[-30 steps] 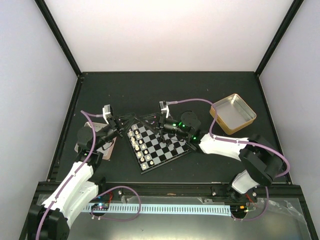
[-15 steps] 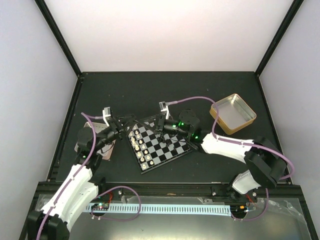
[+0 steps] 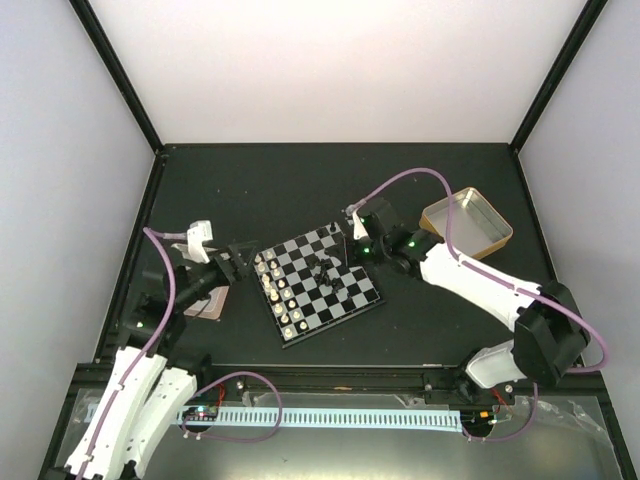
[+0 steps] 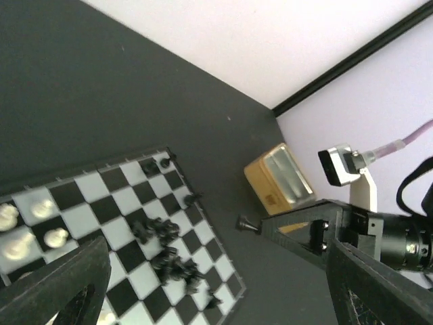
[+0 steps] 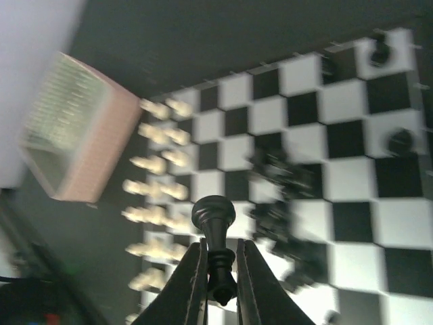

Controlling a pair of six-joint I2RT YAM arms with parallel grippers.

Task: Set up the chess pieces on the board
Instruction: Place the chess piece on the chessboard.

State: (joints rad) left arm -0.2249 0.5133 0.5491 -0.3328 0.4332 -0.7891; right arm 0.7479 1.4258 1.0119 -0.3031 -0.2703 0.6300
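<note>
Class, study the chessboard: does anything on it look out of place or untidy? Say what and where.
Yes. The black chess pieces lie jumbled in a heap in the middle of the board, not on home squares; the cream-white pieces stand in two neat rows along one edge.

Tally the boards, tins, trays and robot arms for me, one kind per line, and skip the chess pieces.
Chessboard: 1
Gold tin: 1
Pink tray: 1
Robot arms: 2, the left arm and the right arm
Total: 5
</note>
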